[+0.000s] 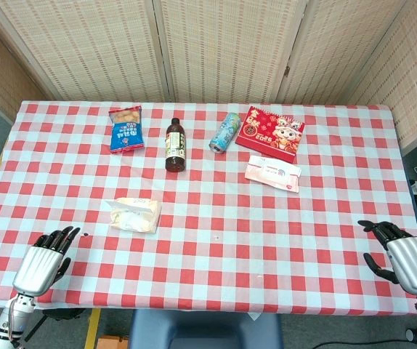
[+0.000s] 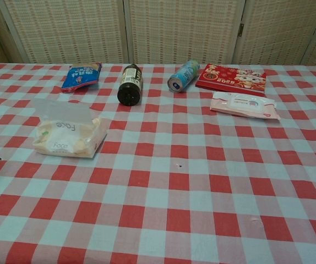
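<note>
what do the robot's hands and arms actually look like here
Both show only in the head view. The left hand has a smooth silver-grey metallic back and black segmented fingers; below it a slim pale wrist section with a cable running along it. The right hand matches: the same silver shell and black fingers, ending in a dark wrist collar with a small bluish-green light near the frame's corner.

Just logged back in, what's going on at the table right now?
Nothing is being handled at this moment. The left hand rests at the near left edge of the checked tablecloth, fingers apart and holding nothing; the tissue pack is the closest thing to it. The right hand sits at the near right edge, also holding nothing. Further back lie a blue snack bag, a dark bottle, a can on its side, a red box and a pink wipes pack.
</note>
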Controlling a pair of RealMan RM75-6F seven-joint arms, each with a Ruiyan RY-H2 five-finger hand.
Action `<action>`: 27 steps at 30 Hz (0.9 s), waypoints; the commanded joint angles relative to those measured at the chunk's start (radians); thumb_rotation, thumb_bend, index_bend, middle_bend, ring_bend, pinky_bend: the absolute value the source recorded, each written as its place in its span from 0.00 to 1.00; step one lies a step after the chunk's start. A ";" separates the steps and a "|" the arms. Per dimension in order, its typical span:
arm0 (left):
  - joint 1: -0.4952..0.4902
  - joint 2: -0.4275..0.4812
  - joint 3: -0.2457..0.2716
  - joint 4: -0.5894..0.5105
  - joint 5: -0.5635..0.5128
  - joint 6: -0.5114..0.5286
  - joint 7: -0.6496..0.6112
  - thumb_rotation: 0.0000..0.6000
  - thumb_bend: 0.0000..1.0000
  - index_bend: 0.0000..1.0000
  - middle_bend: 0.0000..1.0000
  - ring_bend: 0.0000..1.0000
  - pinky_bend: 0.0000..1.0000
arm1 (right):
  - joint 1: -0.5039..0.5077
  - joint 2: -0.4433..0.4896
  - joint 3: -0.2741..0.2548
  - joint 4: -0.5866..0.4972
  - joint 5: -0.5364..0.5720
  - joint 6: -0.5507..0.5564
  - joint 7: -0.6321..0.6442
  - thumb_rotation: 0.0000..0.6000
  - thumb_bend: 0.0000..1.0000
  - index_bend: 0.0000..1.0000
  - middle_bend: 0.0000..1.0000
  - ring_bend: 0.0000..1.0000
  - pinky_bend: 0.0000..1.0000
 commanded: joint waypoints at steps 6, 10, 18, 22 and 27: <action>-0.003 0.001 0.003 -0.001 0.003 -0.005 -0.011 1.00 0.44 0.13 0.17 0.23 0.33 | -0.001 0.004 0.000 -0.006 0.004 0.000 -0.002 1.00 0.29 0.22 0.32 0.24 0.51; -0.017 -0.006 -0.001 -0.001 0.008 -0.016 -0.022 1.00 0.44 0.13 0.18 0.23 0.33 | -0.002 0.004 0.001 -0.007 0.008 0.001 -0.006 1.00 0.29 0.22 0.32 0.24 0.51; -0.114 -0.038 -0.047 -0.011 0.049 -0.075 0.042 1.00 0.44 0.13 0.19 0.23 0.34 | 0.001 0.014 -0.005 -0.018 0.014 -0.019 -0.019 1.00 0.29 0.23 0.32 0.24 0.51; -0.184 -0.070 -0.087 0.000 0.078 -0.106 0.108 1.00 0.44 0.09 0.26 0.30 0.41 | 0.004 0.015 -0.005 -0.020 0.019 -0.027 -0.023 1.00 0.29 0.23 0.32 0.24 0.51; -0.254 -0.127 -0.124 0.040 0.055 -0.177 0.147 1.00 0.44 0.09 0.49 0.55 0.60 | 0.007 0.022 -0.007 -0.026 0.025 -0.039 -0.025 1.00 0.29 0.24 0.32 0.24 0.51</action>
